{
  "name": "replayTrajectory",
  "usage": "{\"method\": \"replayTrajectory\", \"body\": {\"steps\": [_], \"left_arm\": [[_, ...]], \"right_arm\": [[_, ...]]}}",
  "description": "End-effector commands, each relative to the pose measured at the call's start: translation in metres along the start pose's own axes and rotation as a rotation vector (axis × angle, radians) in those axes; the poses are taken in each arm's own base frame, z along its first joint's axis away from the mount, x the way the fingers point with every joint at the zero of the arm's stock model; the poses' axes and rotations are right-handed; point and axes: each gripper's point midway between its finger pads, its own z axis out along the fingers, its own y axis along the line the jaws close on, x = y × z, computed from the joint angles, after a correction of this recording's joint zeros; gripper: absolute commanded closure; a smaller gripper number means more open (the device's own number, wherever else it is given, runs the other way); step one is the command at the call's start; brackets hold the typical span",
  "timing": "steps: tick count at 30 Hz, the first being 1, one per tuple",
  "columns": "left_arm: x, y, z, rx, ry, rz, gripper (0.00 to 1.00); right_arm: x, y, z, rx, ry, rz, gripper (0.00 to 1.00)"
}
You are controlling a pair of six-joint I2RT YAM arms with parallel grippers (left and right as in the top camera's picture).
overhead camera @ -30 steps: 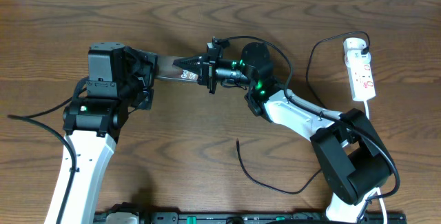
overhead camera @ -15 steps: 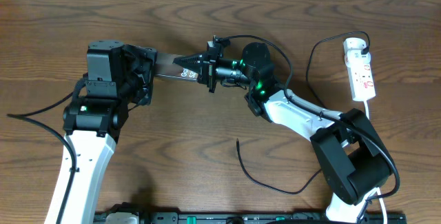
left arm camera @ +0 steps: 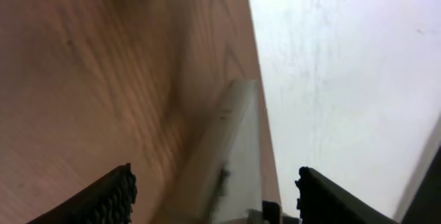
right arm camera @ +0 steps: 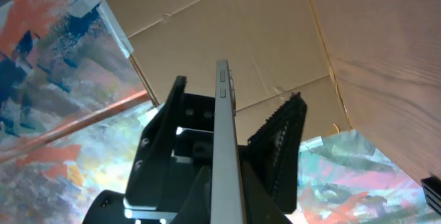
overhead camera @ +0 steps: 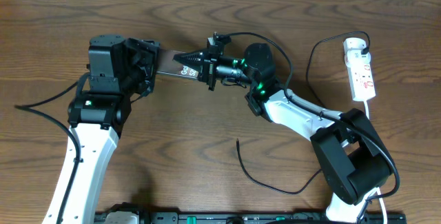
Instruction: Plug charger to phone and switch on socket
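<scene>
Holding the phone [overhead camera: 180, 71] at one end, the right claw [overhead camera: 187, 63] looks clamped on it, top finger lying across the lettered face. The phone sits left of centre toward the far side of the bench [overhead camera: 172, 148], bridging the two arms. Cannot tell whether its underside touches the wood.

Left claw [overhead camera: 153, 60] is at the opposite end, jaws apart. Left wrist view: both fingers [left arm camera: 117, 195] stand clear of the phone [left arm camera: 238, 141], which runs edge-on between them with a gap on each side. Right wrist view agrees: phone [right arm camera: 224, 148] edge-on, the other arm's fingers flanking it without contact.

Judged step: handing over or bracing the phone ahead of plugging in.

- Centre the left claw on the phone's thickness, then close squarely on the flat faces.
- Release the right claw only once the left has a firm hold.
- Keep the port end uncovered; which end that is cannot be read here.

Charger [overhead camera: 238, 142] tip lies free on the bench, well apart from both claws. Socket [overhead camera: 361, 72] is at the far right, untouched; switch state unreadable.
</scene>
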Motion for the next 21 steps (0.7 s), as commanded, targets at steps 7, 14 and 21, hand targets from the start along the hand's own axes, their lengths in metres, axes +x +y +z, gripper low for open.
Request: {"method": "replayTrajectory", "body": {"steps": [7, 14, 21], "left_arm": [[0.006, 0.0, 0.003, 0.018, 0.041, 0.1, 0.27], [0.009, 0.001, 0.003, 0.018, 0.061, 0.101, 0.27], [0.01, 0.004, 0.004, 0.008, 0.066, 0.028, 0.27]], "right_arm": [[0.005, 0.012, 0.0, -0.023, 0.012, -0.015, 0.99], [0.0, 0.015, -0.004, -0.028, 0.001, -0.016, 0.99], [-0.009, 0.019, -0.01, -0.035, -0.02, -0.017, 0.99]]}}
